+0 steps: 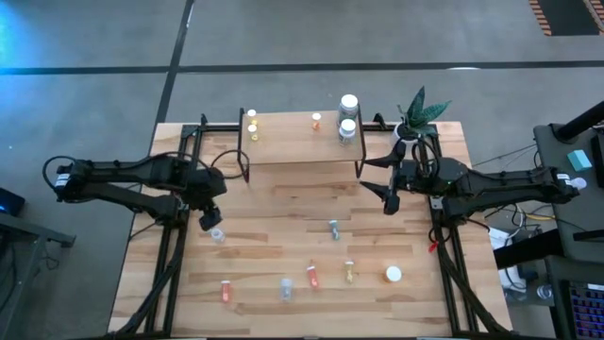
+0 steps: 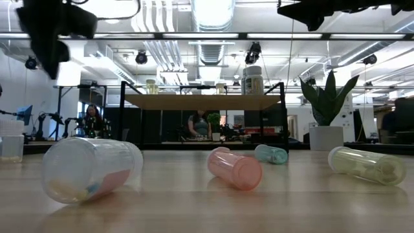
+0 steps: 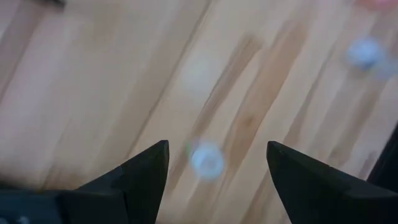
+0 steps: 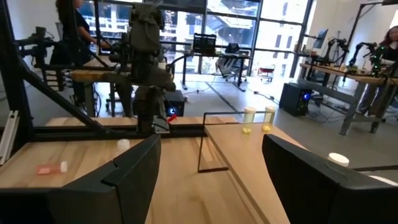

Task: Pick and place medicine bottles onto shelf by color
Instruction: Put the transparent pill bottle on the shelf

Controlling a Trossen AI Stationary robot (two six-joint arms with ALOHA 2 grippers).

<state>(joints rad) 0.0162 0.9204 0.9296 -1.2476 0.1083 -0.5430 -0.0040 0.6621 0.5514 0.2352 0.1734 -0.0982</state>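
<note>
Medicine bottles (image 1: 313,274): several lie loose over the near half of the tabletop (image 1: 283,189), while two yellow vials (image 1: 252,126), an orange one (image 1: 316,120) and two larger white-capped bottles (image 1: 348,117) stand on the shelf (image 1: 293,142) at the far edge. Left gripper (image 1: 209,223), jaws wide and empty, hovers over a clear vial (image 3: 206,159) near the left edge, seemingly about to pick; next it must descend and close. Right gripper (image 1: 391,200), jaws apart and empty, waits beside the shelf's right end; only the left wrist view shows the vial centred between the jaws.
</note>
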